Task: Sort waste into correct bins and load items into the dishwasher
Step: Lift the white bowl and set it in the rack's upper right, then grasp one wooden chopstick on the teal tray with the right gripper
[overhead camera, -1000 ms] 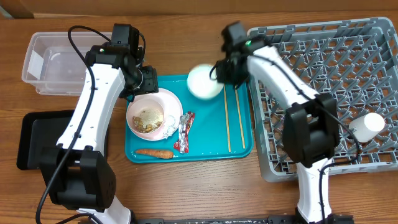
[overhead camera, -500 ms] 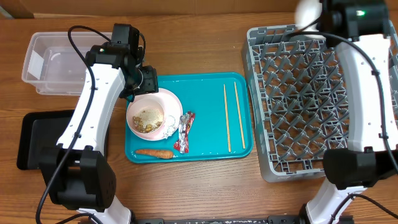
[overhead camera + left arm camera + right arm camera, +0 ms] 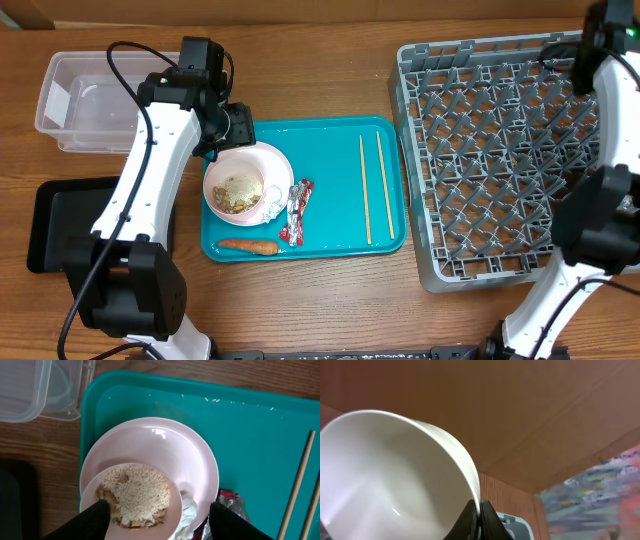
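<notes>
Far left on the wooden table sits the clear tub [image 3: 85,100]; nearer, the black tray [image 3: 45,225]; both lie left of the teal serving tray [image 3: 330,140]. On that tray's left part rests the pale pink plate [image 3: 278,160], carrying a bowl [image 3: 211,190] of beige food scraps [image 3: 135,492] with the tissue wad [image 3: 272,206] beside it. The left gripper [image 3: 160,510] hovers above the bowl, jaws wide apart, holding nothing. Just right of the plate lies the crumpled wrapper [image 3: 297,212]; the carrot [image 3: 248,245] lies near the tray's front edge. Two chopsticks [image 3: 366,190] lie side by side on the tray's right part. The grey dish rack [image 3: 490,160] stands at the right. At the rack's far right corner, the right gripper [image 3: 479,515] is pinched closed on the rim of an empty white bowl [image 3: 395,475], held aloft.
</notes>
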